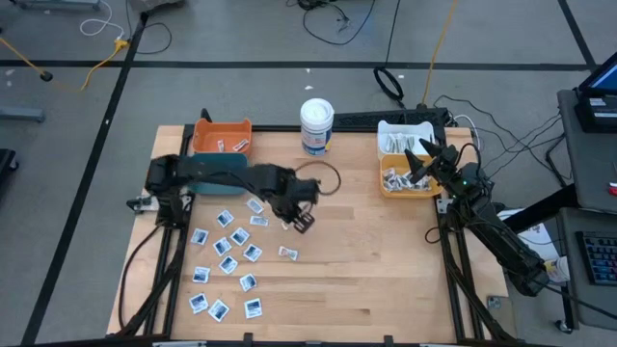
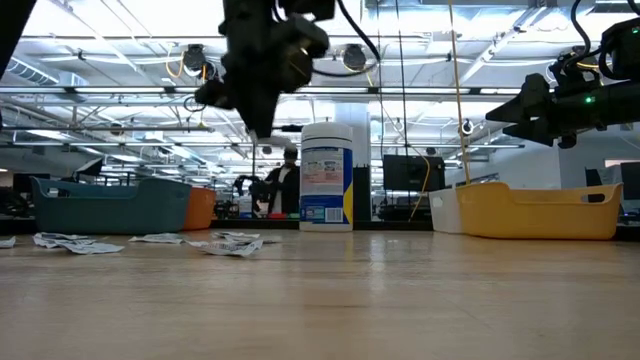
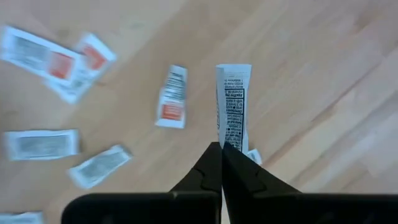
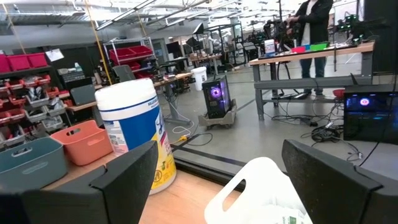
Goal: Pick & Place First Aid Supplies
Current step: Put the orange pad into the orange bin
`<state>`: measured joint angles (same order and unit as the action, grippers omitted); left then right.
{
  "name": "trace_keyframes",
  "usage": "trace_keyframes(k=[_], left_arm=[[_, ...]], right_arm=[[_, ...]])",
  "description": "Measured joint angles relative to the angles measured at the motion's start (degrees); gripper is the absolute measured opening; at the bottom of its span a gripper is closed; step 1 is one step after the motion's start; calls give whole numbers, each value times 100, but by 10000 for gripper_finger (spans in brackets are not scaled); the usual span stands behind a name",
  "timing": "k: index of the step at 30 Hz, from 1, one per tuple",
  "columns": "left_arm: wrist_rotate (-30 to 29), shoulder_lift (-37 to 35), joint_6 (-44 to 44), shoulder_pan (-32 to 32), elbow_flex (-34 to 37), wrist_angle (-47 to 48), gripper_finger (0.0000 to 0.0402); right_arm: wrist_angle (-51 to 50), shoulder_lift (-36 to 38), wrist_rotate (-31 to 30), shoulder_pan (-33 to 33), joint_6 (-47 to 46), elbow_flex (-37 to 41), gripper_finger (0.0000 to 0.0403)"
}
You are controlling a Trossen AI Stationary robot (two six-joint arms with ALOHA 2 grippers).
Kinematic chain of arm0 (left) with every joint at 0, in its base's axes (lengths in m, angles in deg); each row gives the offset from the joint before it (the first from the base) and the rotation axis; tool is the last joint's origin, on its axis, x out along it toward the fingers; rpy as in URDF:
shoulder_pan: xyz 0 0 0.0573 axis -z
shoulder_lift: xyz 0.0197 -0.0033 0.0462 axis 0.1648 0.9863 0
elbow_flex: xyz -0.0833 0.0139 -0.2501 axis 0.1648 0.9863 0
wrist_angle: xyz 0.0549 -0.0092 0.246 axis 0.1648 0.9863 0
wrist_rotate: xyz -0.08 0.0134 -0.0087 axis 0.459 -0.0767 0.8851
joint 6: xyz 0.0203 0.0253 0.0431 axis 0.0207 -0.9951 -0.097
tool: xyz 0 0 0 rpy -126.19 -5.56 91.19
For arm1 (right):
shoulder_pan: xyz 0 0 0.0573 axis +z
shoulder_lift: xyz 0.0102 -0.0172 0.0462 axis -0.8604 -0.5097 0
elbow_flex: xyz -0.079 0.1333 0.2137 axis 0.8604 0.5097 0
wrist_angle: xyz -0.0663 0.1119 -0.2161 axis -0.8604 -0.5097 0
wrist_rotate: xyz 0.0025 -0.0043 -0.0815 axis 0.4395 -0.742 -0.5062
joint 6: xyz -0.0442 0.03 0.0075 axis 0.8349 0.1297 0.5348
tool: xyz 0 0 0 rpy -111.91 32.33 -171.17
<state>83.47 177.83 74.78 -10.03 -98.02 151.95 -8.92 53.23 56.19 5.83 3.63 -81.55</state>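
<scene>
Many small flat first aid packets [image 1: 227,262] lie scattered on the wooden table's left half; the left wrist view shows several [image 3: 171,96] with orange-red marks flat on the wood. My left gripper [image 1: 301,222] hangs near the table's middle, pointing down, shut on a narrow white packet with black print [image 3: 233,99]. My right gripper [image 1: 416,162] stands open and level over the bins at the far right, its fingers [image 4: 124,180] spread wide with nothing between them. My left gripper pinches one short end of the narrow packet [image 3: 229,142] between its two fingertips. The fingers come from above, pointing down. The packet sticks out straight beyond the fingertips, lifted clear of the table and of the loose packets under it.
An orange bin [image 1: 222,137] and a teal bin [image 2: 110,205] stand at the far left. A tall white tub with a blue label [image 1: 316,125] stands at the far middle. A white bin [image 1: 405,133] and a yellow bin [image 1: 410,181] hold packets at the far right.
</scene>
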Motion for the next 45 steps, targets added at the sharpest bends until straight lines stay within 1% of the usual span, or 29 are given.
trace_keyframes(k=[5,8,12,16,25,35,38,40,43,45], left_arm=[[-55,-572,-380,-358,0,382,1],[-64,-807,-592,-693,0,629,1],[-173,-973,-923,-1336,0,1014,1],[-260,-1097,-1358,-2130,0,1280,1],[-269,-1108,-2335,-3885,0,1548,0],[-269,-1108,-2940,-5572,0,1535,0],[-307,-1107,-3060,-5952,0,1532,0],[-484,-1105,-3066,-6133,0,1509,0],[-832,-981,-3057,-6251,0,1455,0],[-916,-828,-3071,-6257,12,1329,0]], right_arm=[[-11,0,2,1,2,-2,337],[-6,0,4,1,2,-2,337],[-7,-2,4,1,1,-2,337],[-7,-2,2,1,2,-2,337],[-9,-2,2,0,1,-1,337],[-9,-2,2,1,2,-2,337],[-7,-2,2,1,1,-1,337],[-7,-2,2,1,2,0,337],[-8,-2,3,0,2,-1,337],[-8,-2,2,1,1,-2,337]])
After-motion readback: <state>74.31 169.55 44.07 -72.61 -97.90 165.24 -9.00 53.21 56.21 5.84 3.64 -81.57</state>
